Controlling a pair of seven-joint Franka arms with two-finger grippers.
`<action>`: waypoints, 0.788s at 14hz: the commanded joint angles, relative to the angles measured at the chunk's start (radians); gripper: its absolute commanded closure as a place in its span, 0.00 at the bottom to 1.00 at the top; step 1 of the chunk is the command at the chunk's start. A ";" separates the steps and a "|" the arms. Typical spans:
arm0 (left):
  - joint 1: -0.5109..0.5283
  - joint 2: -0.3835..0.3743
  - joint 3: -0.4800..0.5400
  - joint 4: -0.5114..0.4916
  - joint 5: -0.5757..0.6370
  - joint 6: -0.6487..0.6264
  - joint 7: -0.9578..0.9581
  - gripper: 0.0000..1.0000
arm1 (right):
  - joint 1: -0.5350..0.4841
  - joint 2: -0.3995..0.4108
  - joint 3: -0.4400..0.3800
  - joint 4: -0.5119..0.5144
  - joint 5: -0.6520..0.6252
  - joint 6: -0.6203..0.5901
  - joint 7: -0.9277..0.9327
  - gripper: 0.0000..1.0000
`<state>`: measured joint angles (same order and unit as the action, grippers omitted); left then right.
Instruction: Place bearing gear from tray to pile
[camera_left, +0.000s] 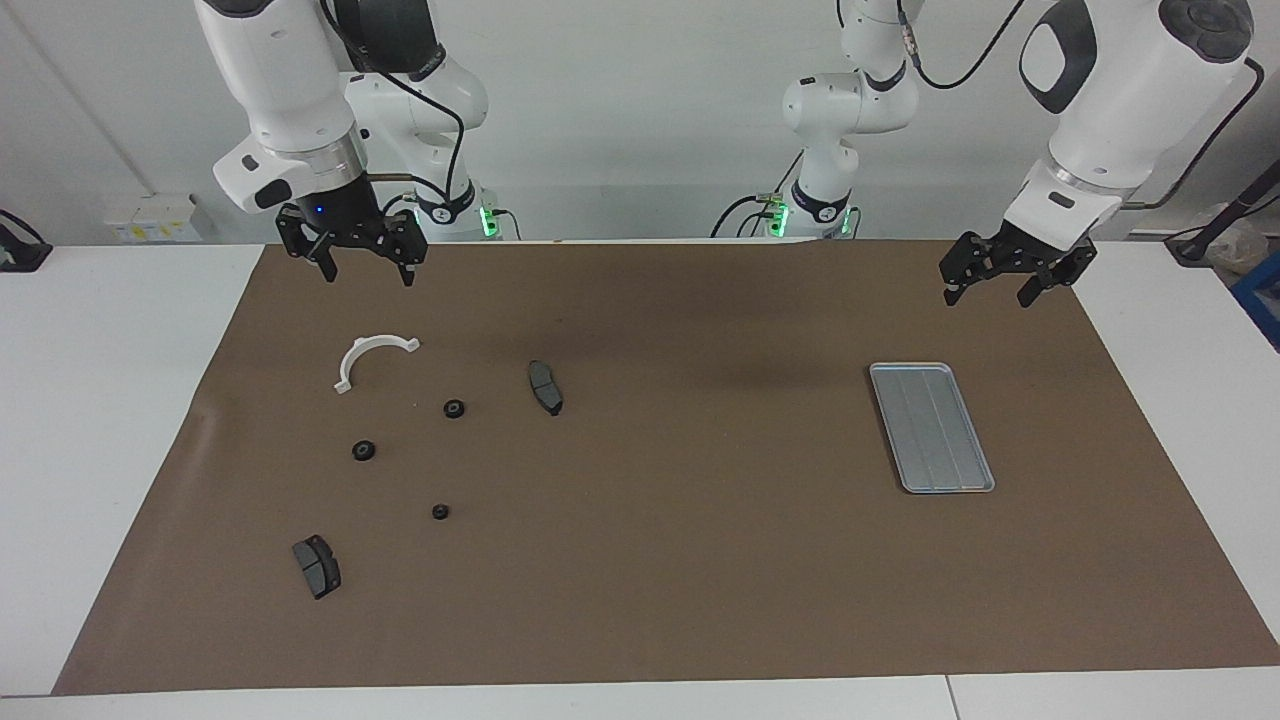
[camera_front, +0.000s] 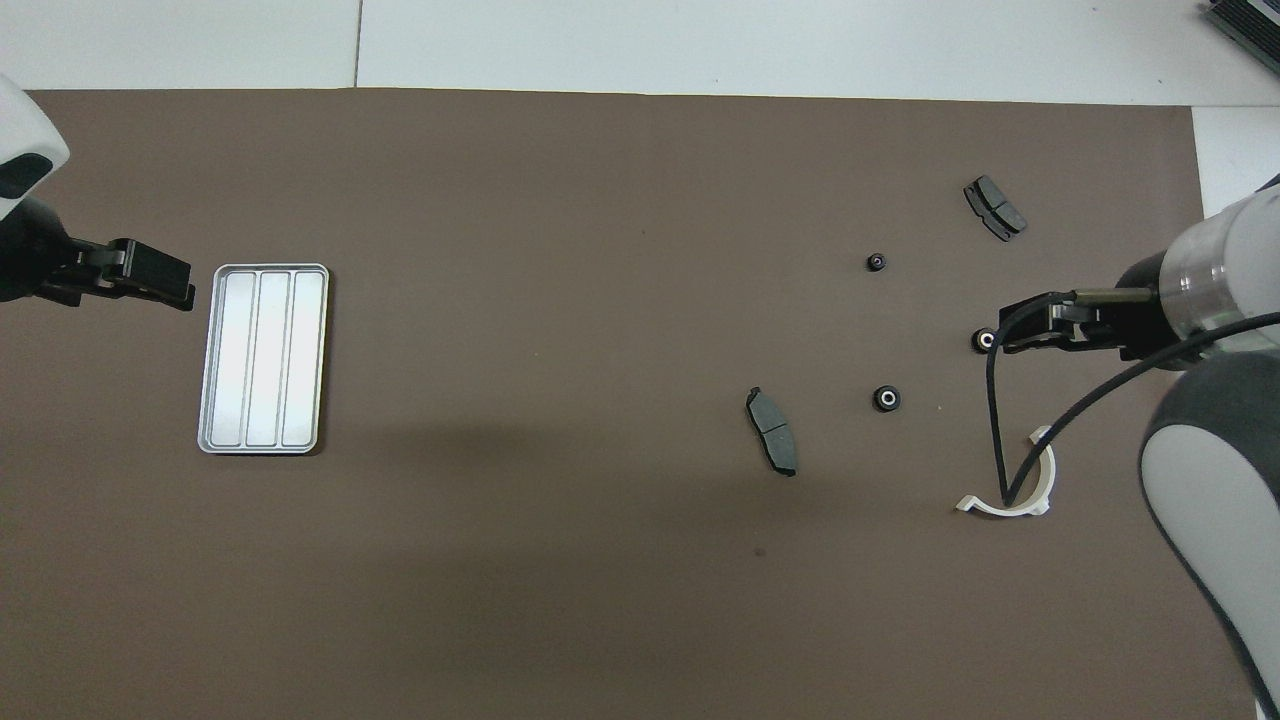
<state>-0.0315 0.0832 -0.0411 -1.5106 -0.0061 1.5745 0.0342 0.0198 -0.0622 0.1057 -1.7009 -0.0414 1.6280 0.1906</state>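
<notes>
Right gripper (camera_left: 364, 270) up over the mat's (camera_left: 700, 560) robot-side edge, jaws wide, holding nothing. Left gripper (camera_left: 990, 288) waits over the mat near the tray (camera_left: 931, 427), also wide, nothing held. Tray holds no parts. Three gears (camera_left: 454, 408) (camera_left: 364, 450) (camera_left: 440, 511) lie in the pile at the right arm's end; taking the middle gear as dial centre in the facing view: white bracket (camera_left: 372, 358) at 12 o'clock, one brake pad (camera_left: 545, 386) at 2, other (camera_left: 316, 565) at 7.

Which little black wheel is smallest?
The bearing gear farthest from the robots, nearest the brake pad. The other two gears look bigger.
</notes>
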 joint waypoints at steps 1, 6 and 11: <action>0.007 -0.033 -0.002 -0.037 0.018 0.010 0.015 0.00 | -0.009 -0.031 0.002 -0.036 0.028 0.015 -0.025 0.00; 0.007 -0.034 -0.002 -0.039 0.018 0.007 0.015 0.00 | -0.009 -0.031 0.002 -0.034 0.028 0.016 -0.023 0.00; 0.007 -0.048 -0.002 -0.063 0.018 0.018 0.015 0.00 | -0.009 -0.021 0.003 -0.020 0.026 0.036 -0.013 0.00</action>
<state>-0.0315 0.0770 -0.0410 -1.5231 -0.0060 1.5741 0.0342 0.0198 -0.0676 0.1057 -1.7045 -0.0413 1.6358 0.1906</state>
